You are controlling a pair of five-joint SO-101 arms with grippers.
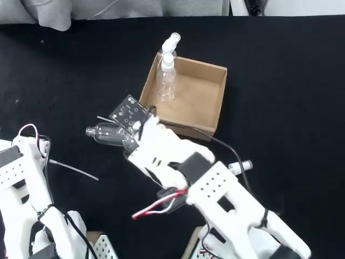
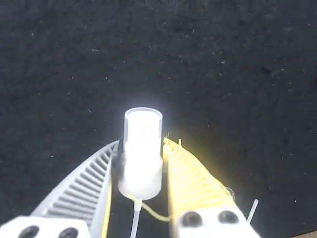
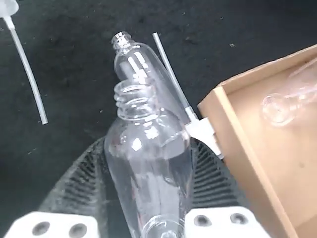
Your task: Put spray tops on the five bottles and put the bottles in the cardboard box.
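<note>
My right gripper [image 3: 148,148] is shut on a clear open-necked bottle [image 3: 141,148], held just above the black table beside the cardboard box [image 3: 233,129]. In the high view this gripper [image 1: 133,137] is by the box's [image 1: 215,116] near left corner. A second clear bottle [image 3: 133,59] [image 1: 105,135] lies on the table just beyond it. A loose spray top [image 3: 200,130] with a long tube lies against the box wall. My left gripper [image 2: 141,148] is shut on a white spray top [image 2: 142,153], its tube trailing back toward the wrist. A capped bottle [image 1: 166,81] stands in the box.
Another capped spray head [image 1: 171,42] pokes up at the box's far left corner. A white spray top [image 1: 241,166] lies right of the right arm. The thin tube [image 1: 73,170] near the left arm [image 1: 21,178] is that of the spray top in my left gripper. Grey cloth [image 1: 54,13] lines the far edge.
</note>
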